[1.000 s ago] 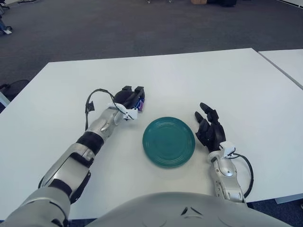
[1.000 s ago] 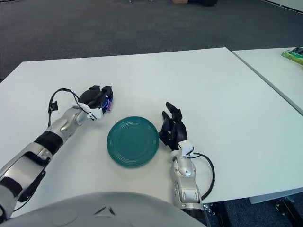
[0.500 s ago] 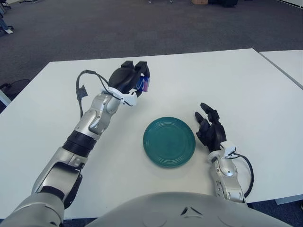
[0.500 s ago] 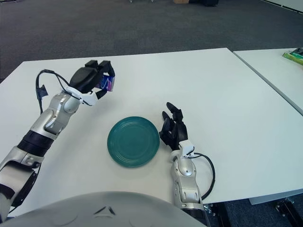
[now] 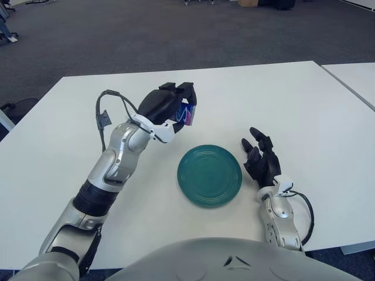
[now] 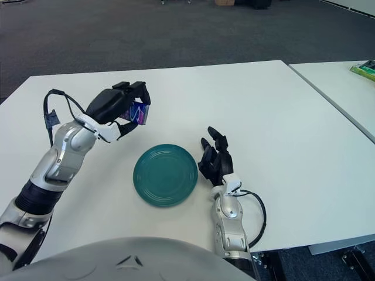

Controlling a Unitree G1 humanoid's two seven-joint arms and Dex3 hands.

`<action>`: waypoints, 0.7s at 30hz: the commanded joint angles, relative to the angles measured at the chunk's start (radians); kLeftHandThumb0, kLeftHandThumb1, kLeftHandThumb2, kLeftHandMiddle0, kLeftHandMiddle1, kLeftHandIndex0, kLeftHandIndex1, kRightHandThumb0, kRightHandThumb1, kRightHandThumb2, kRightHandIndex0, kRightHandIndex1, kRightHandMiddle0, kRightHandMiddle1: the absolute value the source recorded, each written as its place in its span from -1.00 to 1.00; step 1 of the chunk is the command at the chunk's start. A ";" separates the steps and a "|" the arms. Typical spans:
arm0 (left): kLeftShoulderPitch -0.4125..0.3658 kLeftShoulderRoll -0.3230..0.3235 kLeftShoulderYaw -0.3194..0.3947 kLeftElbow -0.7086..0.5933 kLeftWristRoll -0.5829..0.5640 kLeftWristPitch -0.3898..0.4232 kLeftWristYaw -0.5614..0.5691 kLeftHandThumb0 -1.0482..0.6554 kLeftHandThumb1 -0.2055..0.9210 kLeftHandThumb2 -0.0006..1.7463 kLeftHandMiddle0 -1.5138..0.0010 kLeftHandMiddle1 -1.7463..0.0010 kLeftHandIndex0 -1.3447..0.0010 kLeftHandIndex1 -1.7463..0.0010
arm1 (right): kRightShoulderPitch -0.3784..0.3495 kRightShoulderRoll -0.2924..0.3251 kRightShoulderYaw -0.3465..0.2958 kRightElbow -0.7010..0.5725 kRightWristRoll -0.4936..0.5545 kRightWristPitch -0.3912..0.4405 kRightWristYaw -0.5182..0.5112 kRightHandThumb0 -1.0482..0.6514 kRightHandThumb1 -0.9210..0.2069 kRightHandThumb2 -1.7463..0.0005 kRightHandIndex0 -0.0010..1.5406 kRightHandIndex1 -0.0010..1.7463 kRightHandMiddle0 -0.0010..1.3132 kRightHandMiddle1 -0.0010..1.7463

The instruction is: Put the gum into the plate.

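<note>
Left eye view: the left hand (image 5: 170,105) is raised above the white table (image 5: 70,123), its black fingers (image 5: 186,91) curled around the gum (image 5: 186,113), a small blue and purple pack with a pink edge showing between them. The pack is held clear of the surface, up and to the left of the teal plate (image 5: 209,175), which lies flat near the table's front edge with nothing on it. The right hand (image 5: 261,164) rests on the table just beside the plate's right rim, palm down, its fingers relaxed, slightly spread and holding nothing. A black cable (image 5: 107,111) loops from the left wrist.

Right eye view: the same arrangement appears from a slightly shifted position. The left hand (image 6: 120,106) grips the gum (image 6: 140,113) in the air beyond the plate's (image 6: 165,182) upper left rim; pack and plate are apart. The right hand (image 6: 217,163) lies just right of the plate. A second table (image 6: 345,93) stands at right, separated by a narrow gap, with a green object (image 6: 364,68) at its far edge.
</note>
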 commanded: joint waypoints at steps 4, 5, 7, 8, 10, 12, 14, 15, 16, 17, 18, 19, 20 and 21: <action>0.058 -0.045 -0.092 0.009 -0.003 -0.046 -0.016 0.23 -0.46 0.75 -0.06 -0.86 0.16 -1.00 | 0.028 0.004 0.007 0.026 -0.010 0.053 -0.013 -0.72 -1.00 -0.04 -0.39 -0.98 -0.93 -0.27; 0.064 -0.051 -0.105 0.020 -0.001 -0.053 -0.014 0.23 -0.47 0.76 -0.06 -0.87 0.15 -1.00 | 0.029 0.004 0.008 0.024 -0.012 0.055 -0.014 -0.72 -1.00 -0.04 -0.38 -0.98 -0.93 -0.27; 0.066 -0.071 -0.134 0.062 0.008 -0.076 0.003 0.23 -0.48 0.77 -0.06 -0.88 0.14 -1.00 | 0.031 0.004 0.012 0.019 -0.020 0.057 -0.019 -0.72 -1.00 -0.05 -0.37 -0.98 -0.93 -0.27; 0.065 -0.077 -0.142 0.073 0.007 -0.087 0.008 0.23 -0.49 0.78 -0.06 -0.88 0.14 -1.00 | 0.031 0.004 0.013 0.017 -0.022 0.059 -0.021 -0.72 -1.00 -0.05 -0.37 -0.97 -0.93 -0.27; 0.066 -0.082 -0.146 0.075 0.001 -0.100 0.001 0.23 -0.50 0.79 -0.06 -0.90 0.13 -1.00 | 0.030 0.005 0.013 0.015 -0.022 0.064 -0.022 -0.71 -1.00 -0.04 -0.36 -0.97 -0.93 -0.27; 0.072 -0.084 -0.148 0.066 -0.005 -0.104 -0.015 0.23 -0.51 0.80 -0.06 -0.91 0.13 -1.00 | 0.029 0.004 0.013 0.014 -0.017 0.073 -0.019 -0.70 -1.00 -0.04 -0.37 -0.98 -0.93 -0.27; 0.080 -0.086 -0.154 0.060 -0.007 -0.103 -0.028 0.23 -0.51 0.81 -0.05 -0.93 0.13 -1.00 | 0.027 0.002 0.013 0.012 -0.010 0.082 -0.013 -0.69 -1.00 -0.03 -0.39 -0.99 -0.94 -0.27; 0.083 -0.087 -0.156 0.057 -0.007 -0.102 -0.033 0.23 -0.51 0.81 -0.05 -0.93 0.12 -1.00 | 0.027 0.001 0.013 0.011 -0.007 0.086 -0.010 -0.68 -1.00 -0.03 -0.41 -0.99 -0.95 -0.28; 0.087 -0.087 -0.158 0.054 -0.007 -0.101 -0.038 0.23 -0.51 0.82 -0.05 -0.94 0.12 -1.00 | 0.027 0.000 0.013 0.010 -0.003 0.090 -0.007 -0.67 -1.00 -0.03 -0.42 -0.99 -0.96 -0.28; 0.090 -0.087 -0.160 0.052 -0.007 -0.101 -0.042 0.23 -0.51 0.82 -0.05 -0.94 0.12 -1.00 | 0.026 0.000 0.012 0.009 -0.001 0.094 -0.004 -0.66 -1.00 -0.03 -0.44 -1.00 -0.97 -0.28; 0.094 -0.086 -0.167 0.047 -0.006 -0.098 -0.055 0.23 -0.51 0.82 -0.04 -0.94 0.12 -1.00 | 0.026 -0.001 0.010 0.006 0.009 0.101 0.002 -0.66 -1.00 -0.03 -0.45 -1.00 -0.97 -0.28; 0.097 -0.084 -0.172 0.044 -0.006 -0.097 -0.065 0.23 -0.51 0.82 -0.04 -0.95 0.13 -1.00 | 0.025 0.000 0.009 0.005 0.015 0.107 0.007 -0.65 -1.00 -0.03 -0.47 -1.00 -0.98 -0.28; 0.099 -0.084 -0.179 0.044 -0.003 -0.095 -0.075 0.23 -0.50 0.81 -0.03 -0.96 0.13 -1.00 | 0.025 0.000 0.008 0.001 0.023 0.114 0.013 -0.64 -1.00 -0.02 -0.49 -1.00 -0.99 -0.28; 0.100 -0.084 -0.184 0.043 -0.001 -0.094 -0.081 0.23 -0.50 0.81 -0.03 -0.96 0.14 -1.00 | 0.026 0.000 0.007 -0.002 0.028 0.120 0.017 -0.63 -1.00 -0.02 -0.52 -1.00 -0.99 -0.29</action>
